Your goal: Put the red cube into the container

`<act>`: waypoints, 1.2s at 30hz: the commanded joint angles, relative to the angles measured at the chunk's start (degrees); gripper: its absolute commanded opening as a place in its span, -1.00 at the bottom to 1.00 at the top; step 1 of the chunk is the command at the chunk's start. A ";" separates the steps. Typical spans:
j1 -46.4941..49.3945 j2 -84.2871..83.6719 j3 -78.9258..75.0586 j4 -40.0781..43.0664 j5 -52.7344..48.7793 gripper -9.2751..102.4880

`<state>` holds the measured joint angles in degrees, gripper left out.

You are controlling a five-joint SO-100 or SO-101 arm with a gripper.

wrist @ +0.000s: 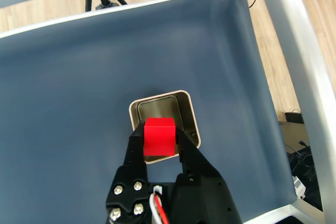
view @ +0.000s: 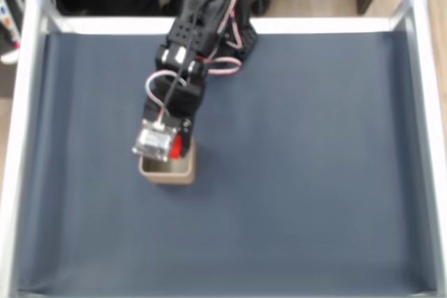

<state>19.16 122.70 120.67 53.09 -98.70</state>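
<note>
**Red cube held above the open tin**

In the wrist view the gripper is clenched on the red cube. The two black fingers press on the left and right faces of the cube, and its front face and top face are clear to see. The cube is lifted, and it does not touch the counter.

Directly behind and below the cube stands the container, a square beige-gold metal tin with rounded corners and a rolled rim. Its inside is shiny and dark. In this view the cube covers the near part of the opening, so it hangs over the tin, close to the near rim. I cannot tell how high it is above the bottom.

In the fixed view the black arm reaches down from the top edge of the picture. The gripper is over the container, and a small part of the red cube shows beside the wrist camera. The tin stands in the left half of the counter, which is covered with dark blue-grey fabric and has a white frame around it.
</note>
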 commanded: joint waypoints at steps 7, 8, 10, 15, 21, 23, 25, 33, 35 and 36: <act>1.32 -1.67 0.79 -4.31 0.44 -0.83; 1.41 -1.76 1.05 -4.92 0.53 -0.83; 1.76 -2.02 1.32 -5.63 0.44 -0.83; 2.37 -2.37 2.11 -6.68 0.53 -0.83; 3.16 -2.55 3.16 -7.91 0.44 -0.83; 3.43 -2.55 3.34 -8.00 0.35 -0.83; 3.69 -2.55 3.87 -8.70 0.70 -0.81; 4.22 -2.20 5.27 -11.69 1.23 -0.73; 4.22 -2.29 5.45 -11.69 1.32 -0.71; 4.22 -2.37 5.54 -11.69 1.32 -0.70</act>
<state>22.76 119.88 126.56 42.19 -98.09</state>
